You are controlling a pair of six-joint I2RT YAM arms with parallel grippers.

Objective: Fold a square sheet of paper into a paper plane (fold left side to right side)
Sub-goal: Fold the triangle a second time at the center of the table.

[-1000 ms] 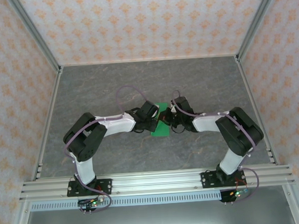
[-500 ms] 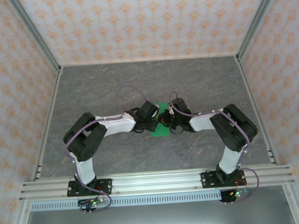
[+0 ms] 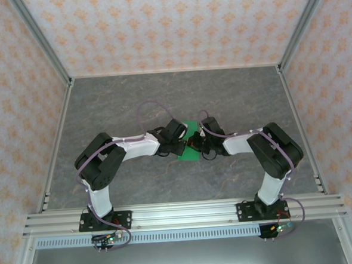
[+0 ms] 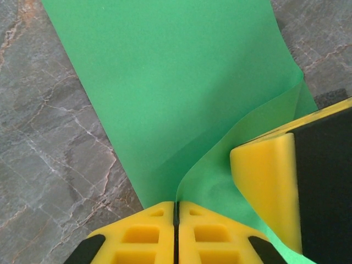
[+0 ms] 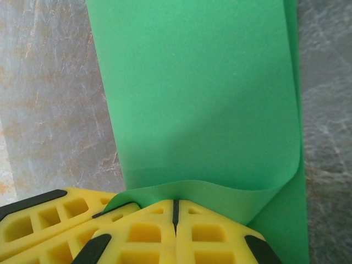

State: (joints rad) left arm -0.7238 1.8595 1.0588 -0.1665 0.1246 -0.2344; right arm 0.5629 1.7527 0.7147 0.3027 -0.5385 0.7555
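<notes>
The square sheet of paper (image 3: 188, 154) lies at the middle of the worktop (image 3: 132, 99), its long axis running away from the arm bases, with both grippers meeting over it. The left gripper (image 3: 181, 145) comes in from the sheet's left and the right gripper (image 3: 199, 144) from its right, so neither arm is clearly the nearer. In the left wrist view the left fingers (image 4: 146, 234) are pressed together, and the lifted green edge runs straight into the seam between them, so they appear clamped on it. In the right wrist view the right fingers (image 5: 209, 231) are also together, and the curled flap arches across their tips; whether paper is nipped there cannot be told. That view also shows what the overhead one hides: 2 layers, the upper one reaching almost to the right edge and leaving a thin strip of the lower layer uncovered. The fold looks nearly laid, so the next move likely turns on flattening the near-end curl rightward.
</notes>
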